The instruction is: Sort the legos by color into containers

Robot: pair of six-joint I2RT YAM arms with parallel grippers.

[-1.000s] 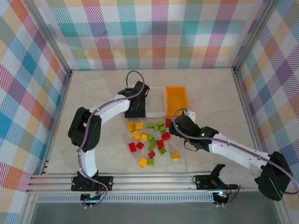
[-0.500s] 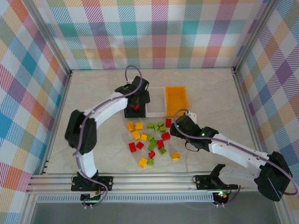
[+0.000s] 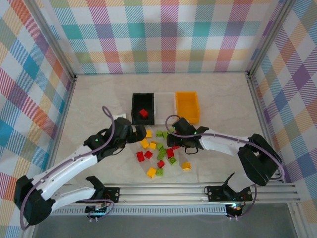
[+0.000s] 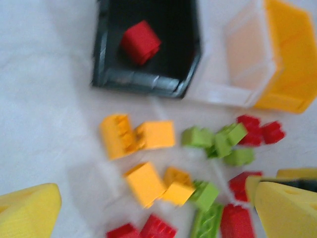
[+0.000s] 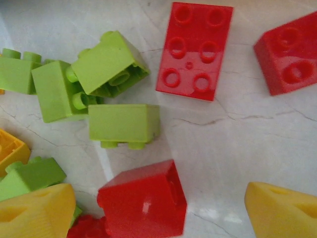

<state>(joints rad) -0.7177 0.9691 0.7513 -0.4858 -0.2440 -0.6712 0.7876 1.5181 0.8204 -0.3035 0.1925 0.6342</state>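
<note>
Near the bases, the left arm stretches low and forward, and the left gripper [image 3: 134,135] is spread wide at the left edge of the loose legos [image 3: 161,148]. The right arm folds back leftward. The right gripper [image 3: 173,137] is spread too, around a red lego [image 5: 143,203]. Beyond, the black bin [image 3: 133,109] holds one red brick [image 3: 143,113], with the white bin [image 3: 166,106] and the orange bin [image 3: 187,106] beside it.

Three containers stand in a row on the bench [image 3: 99,99], side by side: left container [image 3: 134,110], middle container [image 3: 165,106], right container [image 3: 187,105]. One lego [image 3: 143,113] lies in the left container. The other legos [image 3: 159,148] lie scattered just before the row, between the left gripper [image 3: 133,135] and the right gripper [image 3: 173,136].
</note>
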